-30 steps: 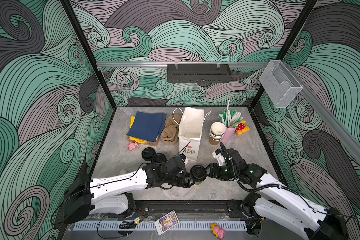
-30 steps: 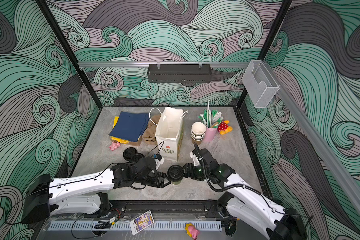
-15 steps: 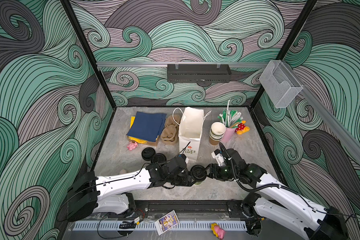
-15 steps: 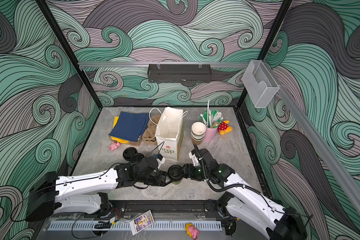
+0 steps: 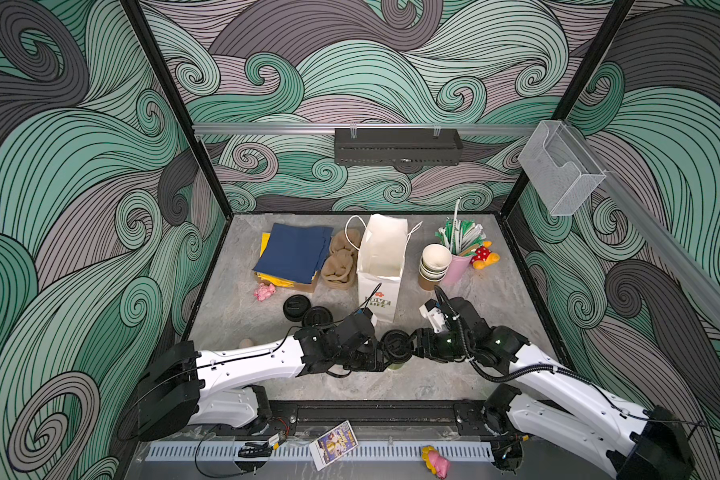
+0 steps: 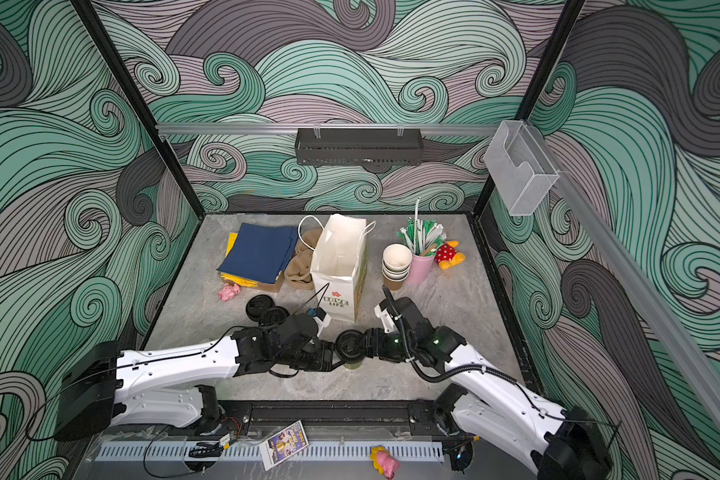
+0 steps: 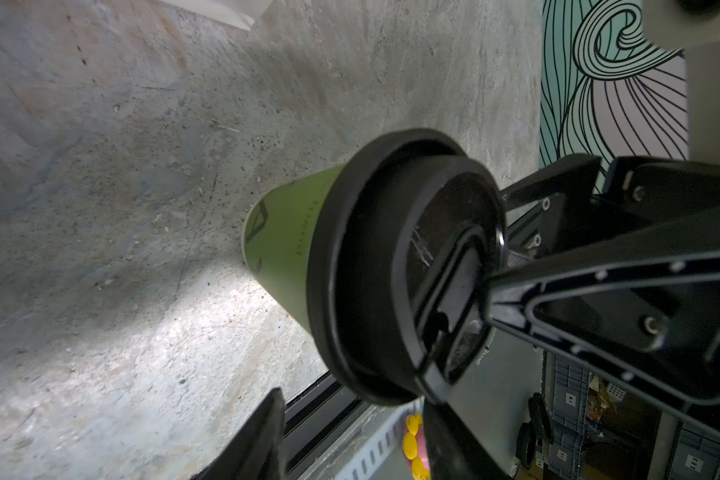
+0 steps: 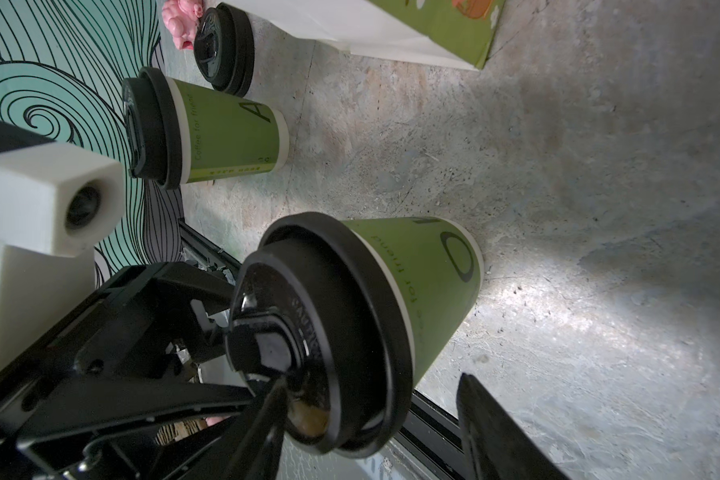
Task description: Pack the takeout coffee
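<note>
**While Both Arms Meet Over One Lidded Cup, Another Stands Capped Nearby**

Seen in both top views, the grey stone-look tabletop (image 5: 454, 382) fills the floor of the booth. The white left arm (image 5: 246, 365) and right arm (image 5: 558, 374) reach in from the front edge and meet near the front middle.

Behind them a white paper bag (image 5: 381, 257) stands upright and open. A stack of blue napkins (image 5: 294, 253) and brown pulp carriers (image 5: 341, 266) lie to its left. To its right, a stack of empty cups (image 5: 433, 266) stands just beside a pink cup of straws (image 5: 456, 268).

Between the two wrists, in front of the bag, a green cup (image 8: 425, 282) stands upright on the tabletop with a black lid (image 5: 396, 345) on it. A second lidded cup (image 8: 225, 133) stands to its left. Beyond that, loose black lids (image 8: 225, 45) sit beside a small pink toy (image 8: 181, 16).

The left fingers (image 7: 258, 440) are apart: one reaches over the lid's top and the other hangs clear of the cup's wall. Whether the upper one presses on the lid I cannot tell. The right fingers (image 8: 499, 436) are also apart: one tip appears to touch the lid's top and the other stays clear beside the cup. Neither pair clamps the cup.
</note>
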